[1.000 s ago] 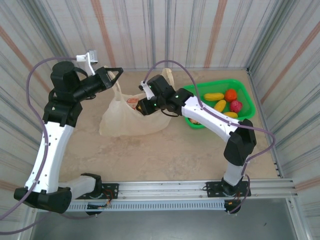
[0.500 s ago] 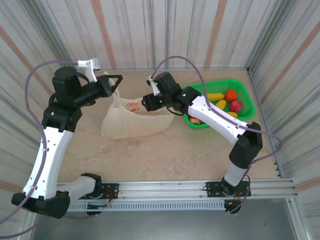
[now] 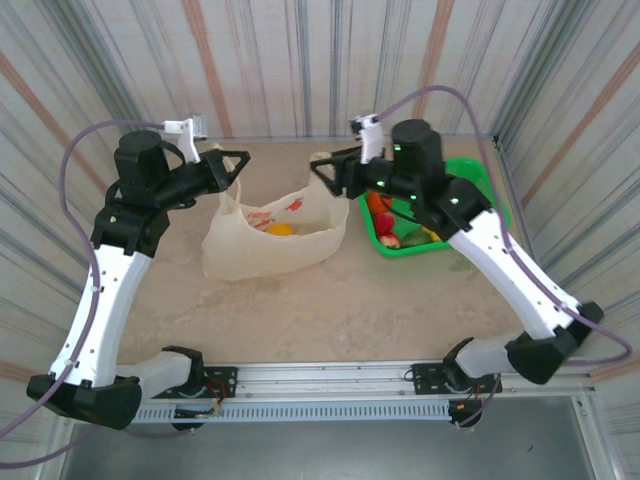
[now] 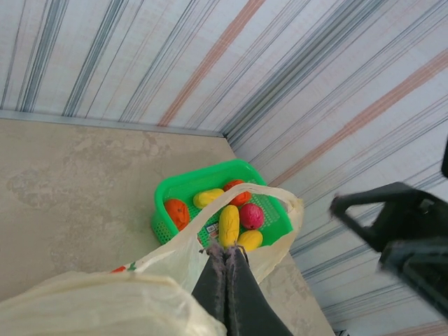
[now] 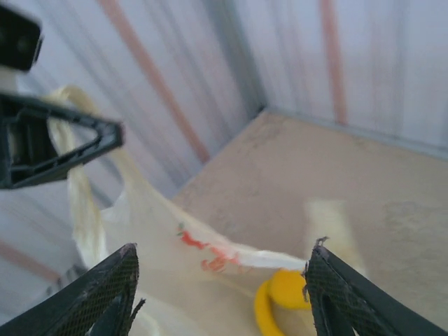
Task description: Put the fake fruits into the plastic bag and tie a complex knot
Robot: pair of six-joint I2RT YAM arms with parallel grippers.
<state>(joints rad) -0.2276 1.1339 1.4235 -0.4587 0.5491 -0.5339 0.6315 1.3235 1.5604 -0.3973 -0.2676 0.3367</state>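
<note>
Top external, translucent plastic bag (image 3: 258,256), yellow fruit (image 3: 281,229) inside

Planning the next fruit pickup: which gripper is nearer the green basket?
Right. The right gripper hangs close beside the green basket, over the plastic bag edge facing it; the left gripper pinches a handle across the bag, farther away.

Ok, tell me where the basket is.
Top view: the green basket sits far right on the table, just right of the bag, partly under the right arm.
</note>
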